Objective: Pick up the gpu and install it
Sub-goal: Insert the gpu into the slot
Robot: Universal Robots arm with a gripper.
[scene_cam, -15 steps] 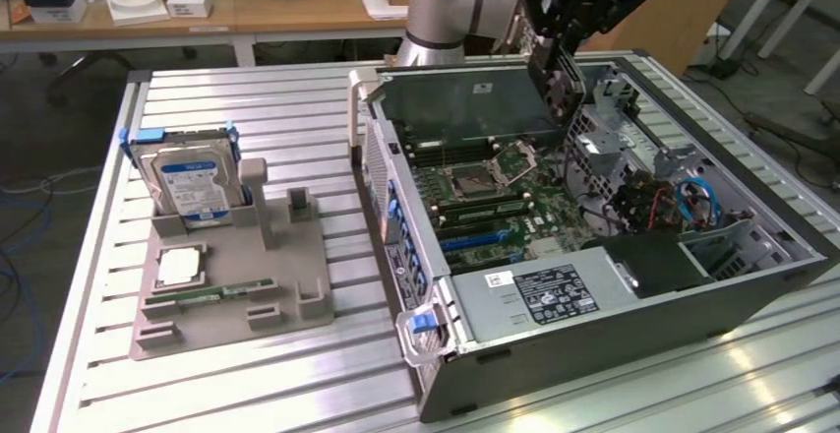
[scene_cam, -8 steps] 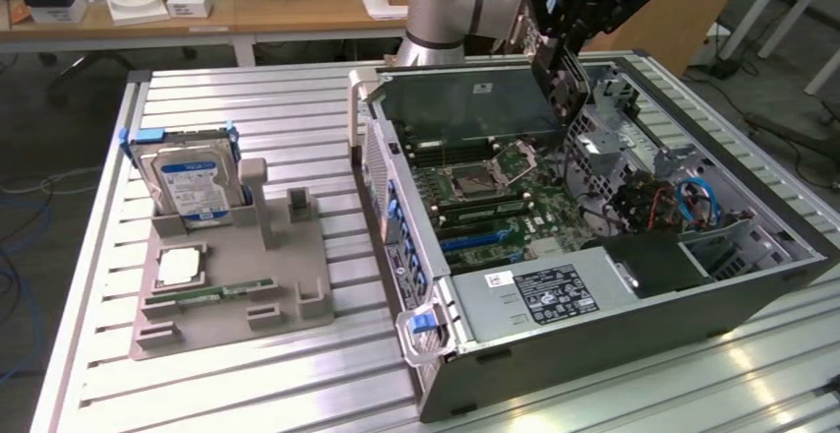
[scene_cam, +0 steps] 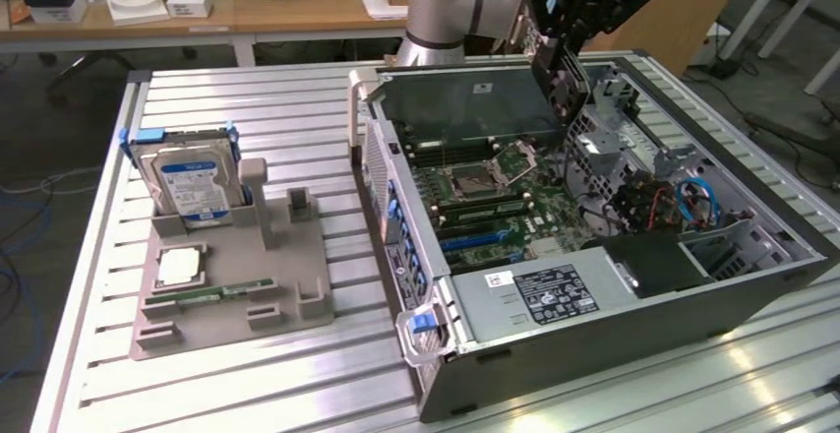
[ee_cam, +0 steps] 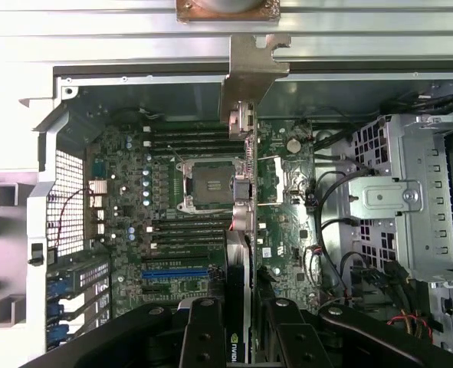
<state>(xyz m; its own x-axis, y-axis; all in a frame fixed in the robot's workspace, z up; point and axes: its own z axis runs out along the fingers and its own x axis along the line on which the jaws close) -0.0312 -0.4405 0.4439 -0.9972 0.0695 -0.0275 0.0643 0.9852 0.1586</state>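
My gripper (scene_cam: 566, 54) hangs over the open computer case (scene_cam: 393, 187), shut on the gpu (scene_cam: 572, 93). In the wrist view the gpu (ee_cam: 243, 207) is seen edge-on, a thin black card clamped between the black fingers (ee_cam: 203, 337). Its silvery end bracket (ee_cam: 253, 69) points toward the case's far wall. The card hovers above the motherboard (ee_cam: 126, 192), beside the processor socket (ee_cam: 211, 184). The blue expansion slot (ee_cam: 176, 272) lies off to one side of the card and has nothing in it.
A drive cage (ee_cam: 410, 199) and loose cables (scene_cam: 690, 202) crowd the case on the exterior view's right, with the power supply (scene_cam: 538, 290) at its near end. On the exterior view's left, a grey fixture (scene_cam: 282, 285) holds a blue-labelled hard drive (scene_cam: 195, 182), a processor (scene_cam: 180, 266) and a green memory stick (scene_cam: 210, 295).
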